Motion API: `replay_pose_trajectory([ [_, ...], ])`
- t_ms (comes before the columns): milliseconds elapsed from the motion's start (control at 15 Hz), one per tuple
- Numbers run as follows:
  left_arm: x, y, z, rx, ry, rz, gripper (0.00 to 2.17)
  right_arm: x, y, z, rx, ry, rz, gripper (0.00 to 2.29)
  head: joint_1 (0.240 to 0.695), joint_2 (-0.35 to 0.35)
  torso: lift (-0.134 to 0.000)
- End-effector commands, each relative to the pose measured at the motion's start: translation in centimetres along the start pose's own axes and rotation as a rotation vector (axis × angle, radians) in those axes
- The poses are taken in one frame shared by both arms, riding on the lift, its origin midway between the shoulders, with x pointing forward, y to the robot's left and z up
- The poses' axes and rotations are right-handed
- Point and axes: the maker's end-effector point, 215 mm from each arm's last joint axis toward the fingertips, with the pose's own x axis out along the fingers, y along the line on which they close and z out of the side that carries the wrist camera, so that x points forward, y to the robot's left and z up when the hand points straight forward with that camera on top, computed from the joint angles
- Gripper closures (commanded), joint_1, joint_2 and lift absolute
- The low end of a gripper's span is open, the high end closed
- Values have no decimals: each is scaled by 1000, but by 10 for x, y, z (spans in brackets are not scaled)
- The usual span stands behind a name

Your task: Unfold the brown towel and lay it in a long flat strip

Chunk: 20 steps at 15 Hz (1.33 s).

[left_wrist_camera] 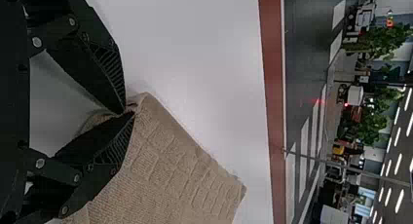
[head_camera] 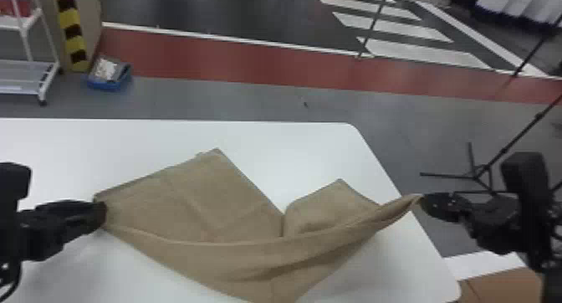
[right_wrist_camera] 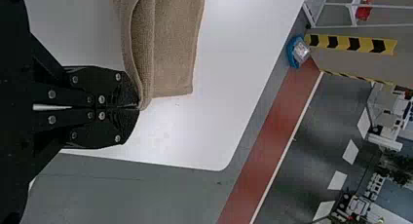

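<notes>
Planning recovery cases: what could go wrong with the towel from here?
Slip: the right pincer grips the towel only at its tips, so a hard pull might free it.
Creasing: the towel sags and folds between the right pincer and left pincer; lowered like this, it may not lie flat.
Overhang: the right pincer is near the right edge of the table; that end could drape off.

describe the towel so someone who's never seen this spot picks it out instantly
Start at the big white table in front of the robot. Across it spreads the brown towel, pinched in the left gripper and the right gripper. Unlike those hard black grippers, it is soft, creased cloth, with two corners pointing away from the robot.
</notes>
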Motion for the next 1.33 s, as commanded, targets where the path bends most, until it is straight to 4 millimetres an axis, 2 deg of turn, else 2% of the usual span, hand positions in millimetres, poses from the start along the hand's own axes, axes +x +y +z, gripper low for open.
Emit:
replay_pose_trajectory([
  [0,-6,-5,2,1,-11,-7,2145,4,1,1,-2,-4,7,1841,695,-322,-116],
  [133,-17,-7,15,17,-43,-7,2145,8,2,1,-5,-5,11,1841,695,-320,-116],
  [200,-26,-6,27,26,-70,0,2145,10,1,3,-17,-8,8,1841,695,-320,-116],
  [333,-43,9,44,24,-104,27,2145,22,3,15,-26,-26,13,1841,695,-318,-116],
  [533,-77,58,60,-25,-152,112,2145,60,14,84,-62,-118,52,1841,695,-273,-116],
  [600,-90,78,59,-61,-161,145,2145,78,25,111,-93,-137,62,1841,695,-250,-116],
  [667,-102,96,60,-89,-168,180,2145,95,40,140,-130,-156,80,1841,695,-178,-116],
  [733,-115,118,61,-113,-180,226,2145,116,57,176,-158,-172,93,1841,695,-135,-116],
  [800,-134,140,65,-141,-195,277,2145,131,70,210,-181,-197,96,1841,695,-87,-116],
  [867,-154,157,69,-165,-210,318,2145,138,73,238,-179,-232,89,1841,695,-46,-116],
  [933,-188,177,72,-188,-238,376,2145,138,69,265,-160,-280,76,1841,695,3,-116],
  [1000,-222,190,70,-215,-262,423,2145,133,62,277,-150,-305,61,1841,694,46,-116],
  [1067,-252,194,67,-234,-286,454,2145,128,54,280,-127,-332,57,1841,654,113,-116],
  [1133,-285,194,59,-239,-308,482,2145,121,52,281,-104,-377,79,1841,639,141,-116],
  [1200,-305,185,40,-246,-303,485,2145,122,57,264,-97,-376,109,1841,631,163,-116],
  [1267,-314,173,24,-255,-300,460,2145,125,71,243,-150,-367,130,1841,631,182,-116],
])
